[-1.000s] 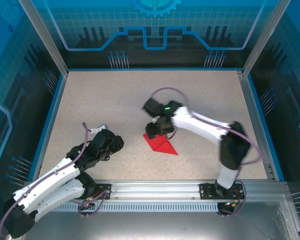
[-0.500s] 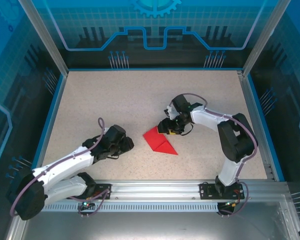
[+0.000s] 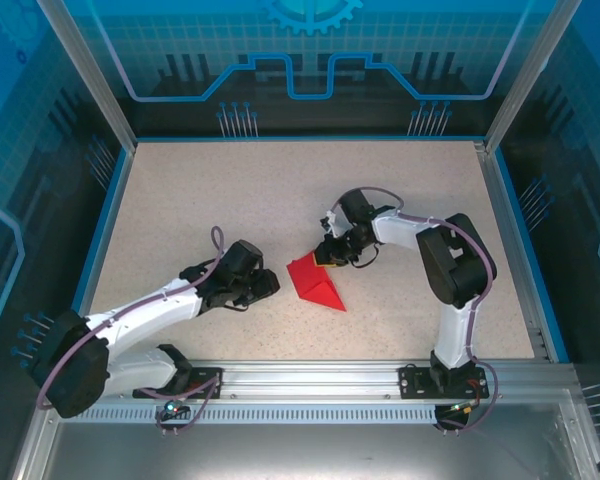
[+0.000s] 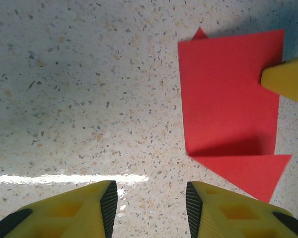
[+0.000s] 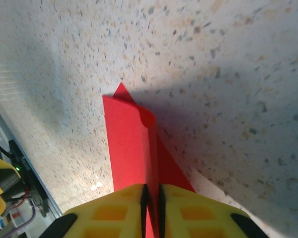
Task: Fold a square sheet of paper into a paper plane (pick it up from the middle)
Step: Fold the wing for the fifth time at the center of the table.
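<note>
Two sets of jaws work low over the table, and they stand differently. The right jaws are pressed almost together on a raised fold of the red paper, pinching that flap at the corner on the right arm's side. The left jaws are partly open with only bare table between them; they hold nothing and stop just short of the paper's other side. The paper lies near the middle of the table, between the two sets of jaws. It is no longer a flat square: the left wrist view shows a rectangular panel lying over a triangular part that juts out below it, with a shadowed crease where they meet and a tiny red tip poking out at the far edge. By that, I judge the first folds made and the work somewhere in its early half. No sharp nose, centre ridge or wings can be made out, so the narrowing folds and the final crease are left. Nothing lies between the left jaws and the paper. The likeliest crowding comes from the left arm and the right arm closing on one small thin piece. The blue-trimmed walls and the metal rail at the near edge are well apart from it.
</note>
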